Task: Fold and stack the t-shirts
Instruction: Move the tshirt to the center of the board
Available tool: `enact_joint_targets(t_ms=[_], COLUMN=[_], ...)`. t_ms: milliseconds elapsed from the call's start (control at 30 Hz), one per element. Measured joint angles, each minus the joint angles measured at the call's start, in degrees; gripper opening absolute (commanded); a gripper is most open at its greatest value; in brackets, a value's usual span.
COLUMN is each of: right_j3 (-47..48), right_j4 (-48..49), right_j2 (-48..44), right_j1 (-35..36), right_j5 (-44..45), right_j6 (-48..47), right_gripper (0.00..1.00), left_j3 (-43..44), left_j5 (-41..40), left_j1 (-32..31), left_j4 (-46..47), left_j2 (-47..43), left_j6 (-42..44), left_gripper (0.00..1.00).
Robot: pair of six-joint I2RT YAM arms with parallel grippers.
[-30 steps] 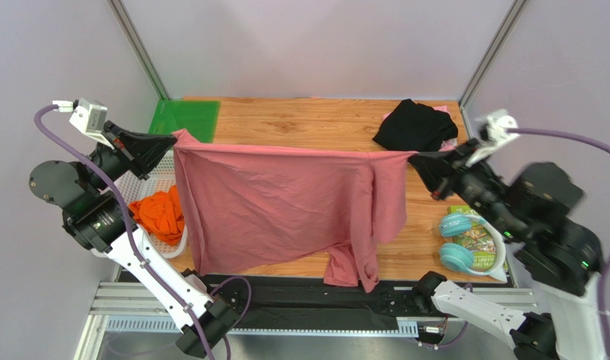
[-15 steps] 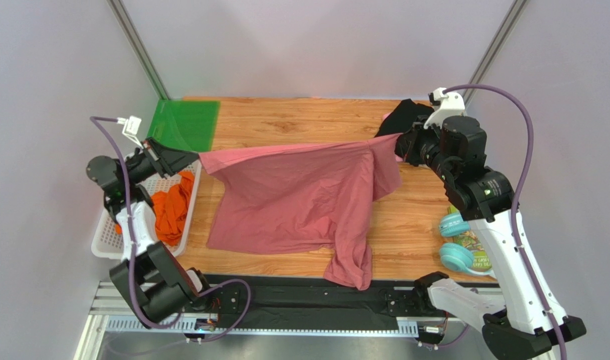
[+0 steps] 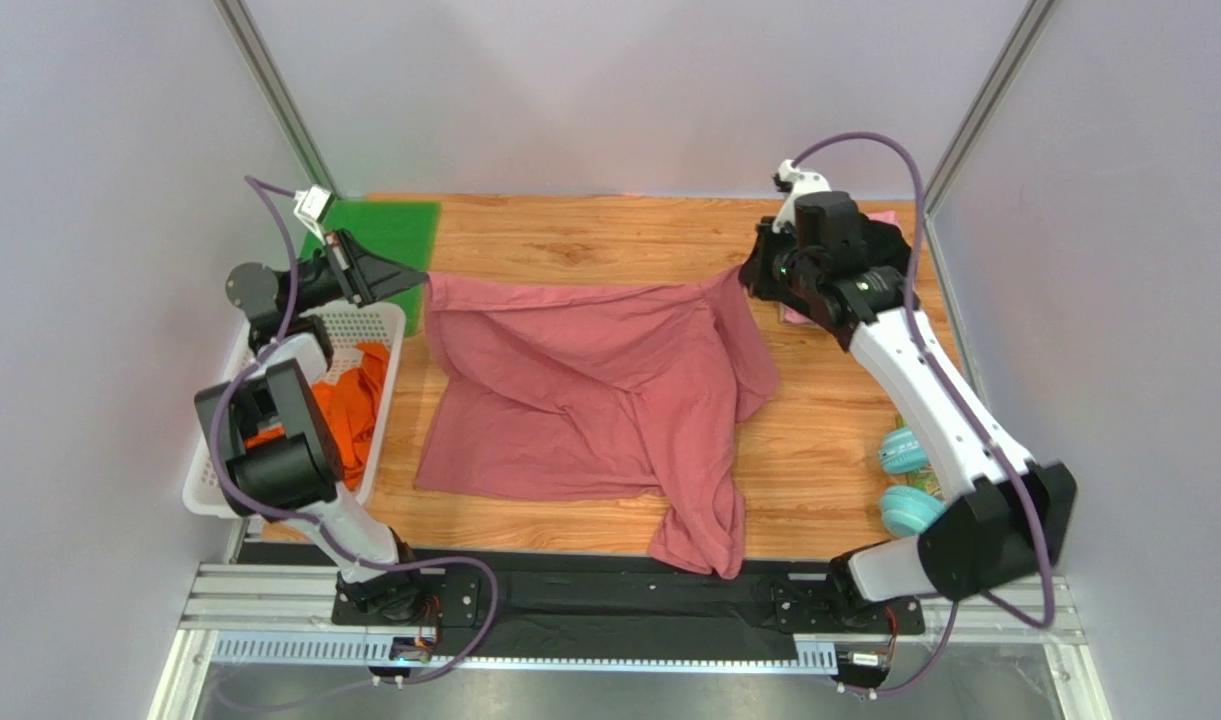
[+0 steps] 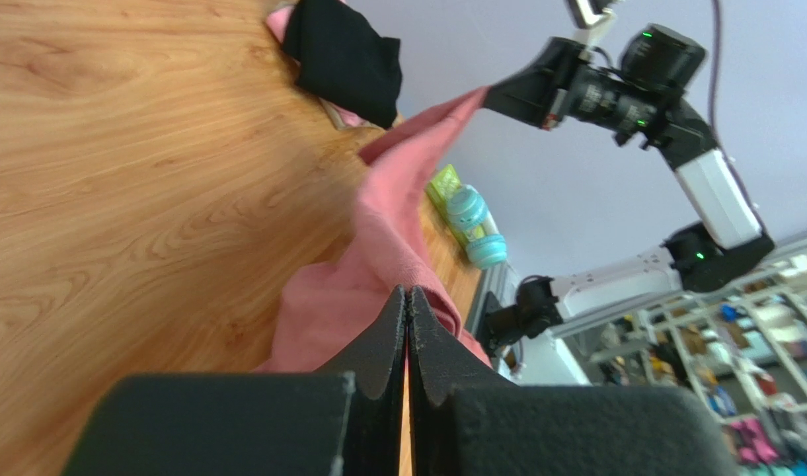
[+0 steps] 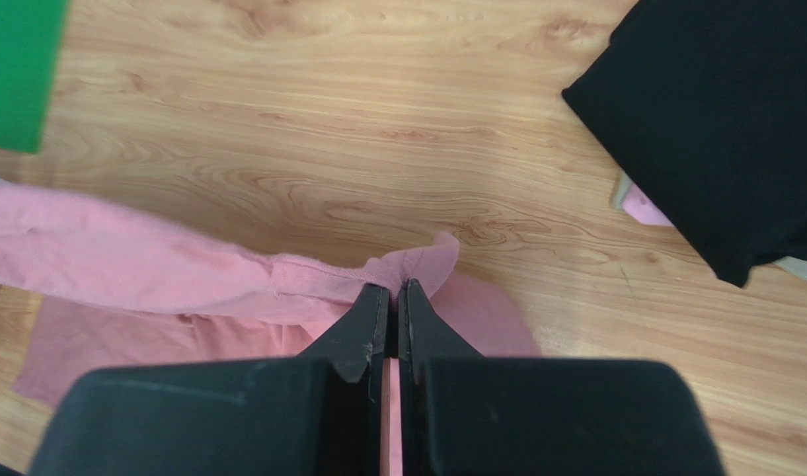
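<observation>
dusty-rose t-shirt (image 3: 586, 383) rumpled, half-spread — left fingers (image 4: 379, 347), right fingers (image 5: 365, 332) clamped on far edge.

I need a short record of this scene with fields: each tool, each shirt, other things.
left tool: shut on dusty-rose shirt, far left corner
right tool: shut on its far right corner
dusty-rose shirt: spread on table, far edge held between tools
black shirt: far right of table
orange shirt: inside white basket, left
other: teal headphones, near right
</observation>
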Motion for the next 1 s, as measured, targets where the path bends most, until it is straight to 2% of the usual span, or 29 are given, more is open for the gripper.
enact_joint_targets(t_ms=[167, 300, 467, 567, 600, 667, 700, 733, 767, 800, 833, 867, 900, 933, 1000], right_j3=[5.6, 14.2, 22.9, 27.5, 29.1, 32.9, 34.3, 35.7, 36.5, 36.9, 37.0, 37.0, 37.0, 37.0, 37.1], right_j4=[0.2, 0.4, 1.2, 1.4, 1.2, 0.7, 0.5, 0.0, -0.2, -0.5, -1.0, -1.5, -2.0, -2.3, -2.6], right_j2=[11.6, 18.8, 26.3, 31.6, 33.4, 37.6, 39.3, 41.0, 42.4, 43.4, 44.0, 44.4, 44.7, 44.8, 44.8], right_j1=[0.0, -0.1, -1.0, -2.1, -2.5, -3.4, -3.7, -4.0, -4.2, -4.4, -4.6, -4.7, -4.8, -4.9, -5.0], right_j5=[-1.6, -2.3, -3.1, -3.6, -3.8, -4.5, -4.8, -5.1, -5.2, -5.2, -5.2, -5.1, -5.0, -5.0, -5.1], right_j6=[0.0, -0.4, -0.7, -0.9, -0.9, -0.9, -0.9, -0.9, -0.7, -0.8, -0.7, -0.6, -0.6, -0.6, -0.6], right_gripper=[0.00, 0.00, 0.00, 0.00, 0.02, 0.14, 0.27, 0.34, 0.39, 0.55, 0.62, 0.64, 0.66, 0.69, 0.72], left_j3=[7.3, 12.9, 17.5, 23.3, 25.2, 29.2, 31.7, 33.1, 34.1, 34.7, 34.7, 34.7, 34.7, 34.6, 33.2], left_j5=[0.0, -0.2, 0.1, 0.2, 0.1, 0.2, 0.2, 0.1, 0.0, 0.0, 0.0, 0.1, 0.1, 0.0, 0.0], left_j1=[-6.1, -8.9, -9.1, -9.0, -9.0, -9.0, -9.0, -9.0, -9.0, -9.1, -9.1, -9.1, -9.1, -9.1, -9.1], left_j4=[1.2, 1.0, 0.6, 0.7, 0.7, 1.1, 1.2, 1.2, 1.6, 1.9, 2.2, 2.1, 2.2, 2.2, 2.4], left_j2=[13.5, 23.6, 28.6, 30.0, 30.2, 30.8, 31.4, 31.7, 31.8, 31.9, 31.9, 32.0, 32.0, 32.1, 32.1], left_j6=[-4.6, -8.5, -11.6, -13.7, -14.3, -15.8, -16.4, -16.7, -16.9, -17.7, -17.6, -17.9, -18.1, -18.1, -17.8], left_gripper=[0.00, 0.00, 0.00, 0.00, 0.00, 0.01, 0.21, 0.36, 0.48, 0.58, 0.64, 0.71, 0.91, 0.99, 1.00])
